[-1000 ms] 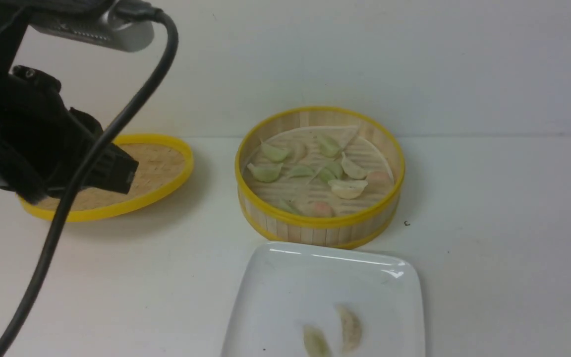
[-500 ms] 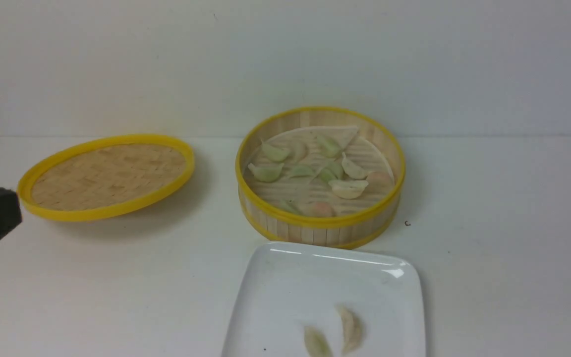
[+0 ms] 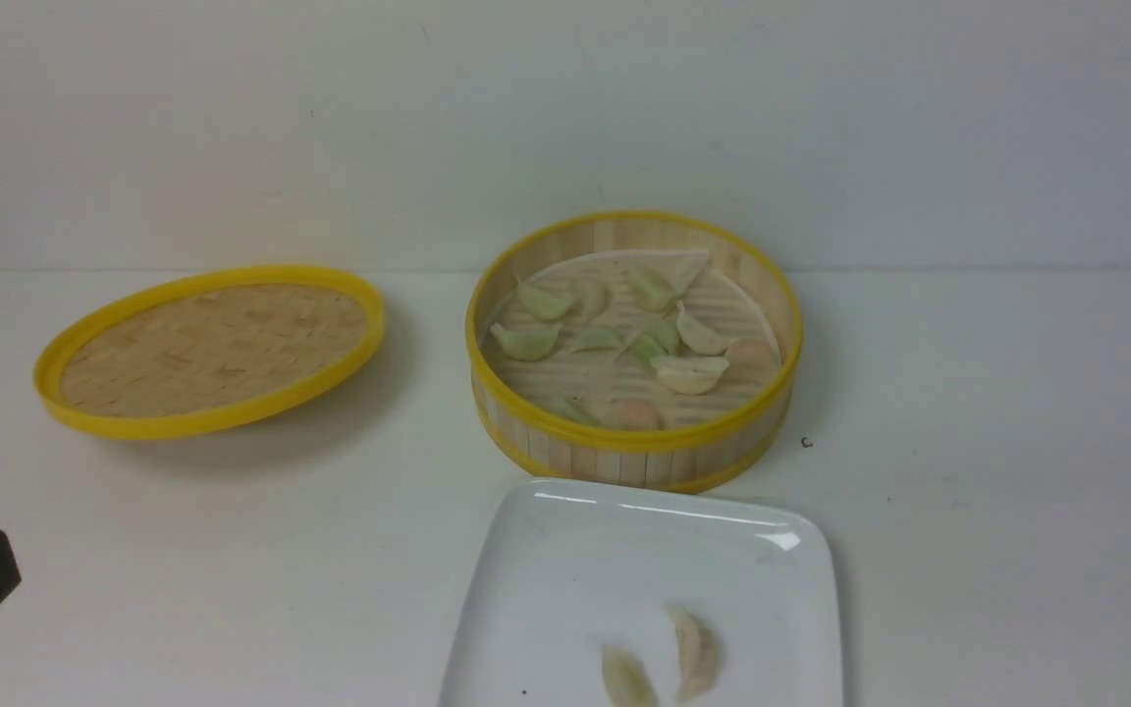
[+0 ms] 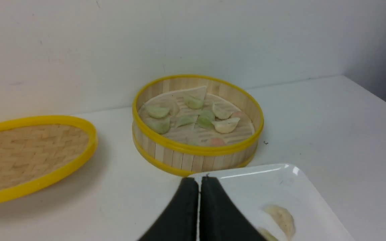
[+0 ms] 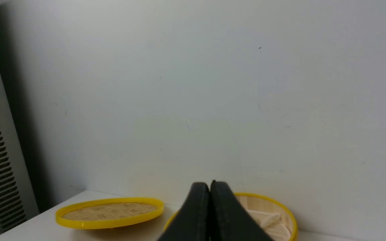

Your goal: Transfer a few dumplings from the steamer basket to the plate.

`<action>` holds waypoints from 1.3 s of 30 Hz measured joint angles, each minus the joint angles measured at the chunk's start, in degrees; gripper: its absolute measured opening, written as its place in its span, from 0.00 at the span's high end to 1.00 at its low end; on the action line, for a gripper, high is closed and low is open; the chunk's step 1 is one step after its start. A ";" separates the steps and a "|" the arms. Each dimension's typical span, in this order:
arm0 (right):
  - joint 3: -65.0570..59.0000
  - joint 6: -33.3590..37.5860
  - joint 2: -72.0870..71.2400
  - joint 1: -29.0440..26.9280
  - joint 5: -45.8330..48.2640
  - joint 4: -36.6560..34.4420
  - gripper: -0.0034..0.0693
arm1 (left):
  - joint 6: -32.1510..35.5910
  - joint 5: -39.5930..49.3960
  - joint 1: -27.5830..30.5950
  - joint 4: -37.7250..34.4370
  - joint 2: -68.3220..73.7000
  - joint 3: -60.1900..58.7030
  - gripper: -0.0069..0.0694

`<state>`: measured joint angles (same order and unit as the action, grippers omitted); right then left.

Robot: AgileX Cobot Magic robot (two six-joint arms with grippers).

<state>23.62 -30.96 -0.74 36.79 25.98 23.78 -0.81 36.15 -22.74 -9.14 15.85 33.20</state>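
I take the basket [image 3: 624, 462] as my mark. It stands on the white bench [image 3: 968, 393] close to the back wall [image 3: 565, 118], open at the top. A scatter of dumplings [image 3: 688, 373] lies on its paper-lined floor: mostly pale green, two cream-white near the middle, and two pinkish ones, one toward the right wall and one by the near wall.

The plate [image 3: 575, 579] sits just on my side of the basket, its far edge close to the basket's wall but apart from it. Two dumplings lie on the half of the plate farther from the basket. One is cream [image 3: 693, 650] and one pale green [image 3: 627, 678]. They lie side by side, and I cannot tell whether they touch.

The lid [image 3: 207, 349] lies to the left of the basket, well apart from it, woven face up. A small dark speck [image 3: 805, 443] marks the bench just right of the basket.

My left claw [image 4: 199, 180] is on the near side of the basket, well to the left of the plate. Its jaws are pressed together with nothing between them. My right claw [image 5: 210, 184] faces the wall with the basket beyond its tips. It too is closed tight and empty.
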 joint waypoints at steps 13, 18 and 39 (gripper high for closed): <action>0.00 -0.07 0.00 0.00 -0.05 0.16 0.97 | 4.24 -12.65 12.22 6.16 -9.22 -15.00 0.92; 0.00 -0.07 0.00 0.00 -0.05 0.16 0.97 | 8.09 -16.89 18.67 6.56 -15.62 -29.03 0.92; 0.00 -0.01 0.00 0.00 -0.05 0.16 0.97 | 8.67 -13.95 18.74 6.38 -16.48 -34.76 0.92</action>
<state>23.62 -30.96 -0.74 36.79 25.93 23.93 7.86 22.20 -4.01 -2.77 -0.63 -1.56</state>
